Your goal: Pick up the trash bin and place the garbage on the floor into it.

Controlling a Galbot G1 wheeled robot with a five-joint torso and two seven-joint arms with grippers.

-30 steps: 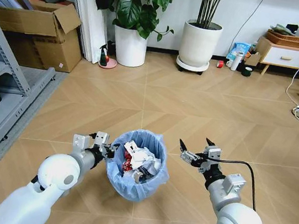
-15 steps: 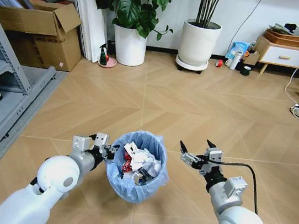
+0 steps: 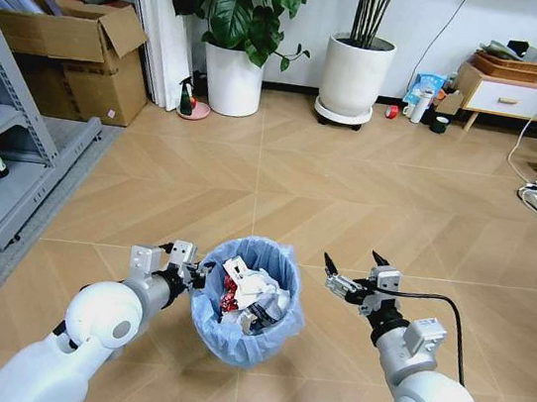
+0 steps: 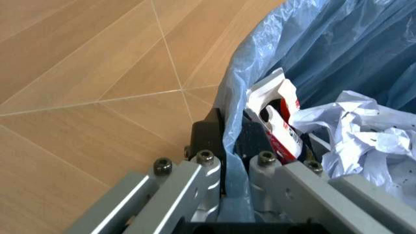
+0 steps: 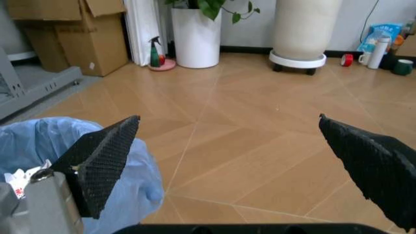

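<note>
The floor (image 3: 350, 192) spreads out ahead of both tools in tan herringbone tiles, bare in the stretch in front of them. Far beyond the tools, at the wall, stand two white plant pots (image 3: 354, 75), a cardboard box (image 3: 74, 54) off to the left tool's side, and a low cabinet (image 3: 511, 97) off to the right tool's side.

The bin (image 3: 247, 300) sits between the two tools, touching the left one and apart from the right one. Its light-blue bag is crinkled and folded over the rim. Whether the bin rests on the floor or hangs lifted, I cannot tell.

The garbage (image 3: 252, 291) lies inside the bin, just beside the left tool: crumpled white paper wads and a white carton with red print. In the left wrist view the carton (image 4: 281, 122) and the paper (image 4: 364, 131) sit right past the fingertips, inside the bag.

The left tool (image 3: 189, 268) is clamped on the bin's rim on its own side. In its wrist view the left tool (image 4: 229, 146) has one dark finger outside the bag and one inside, with the blue plastic pinched between them.

The right tool (image 3: 351, 271) hovers beside the bin, on its right, with the jaws spread wide and nothing between them. Its wrist view shows the two black fingertips (image 5: 104, 161) far apart, the bin's blue bag (image 5: 58, 146) next to one of them.
</note>
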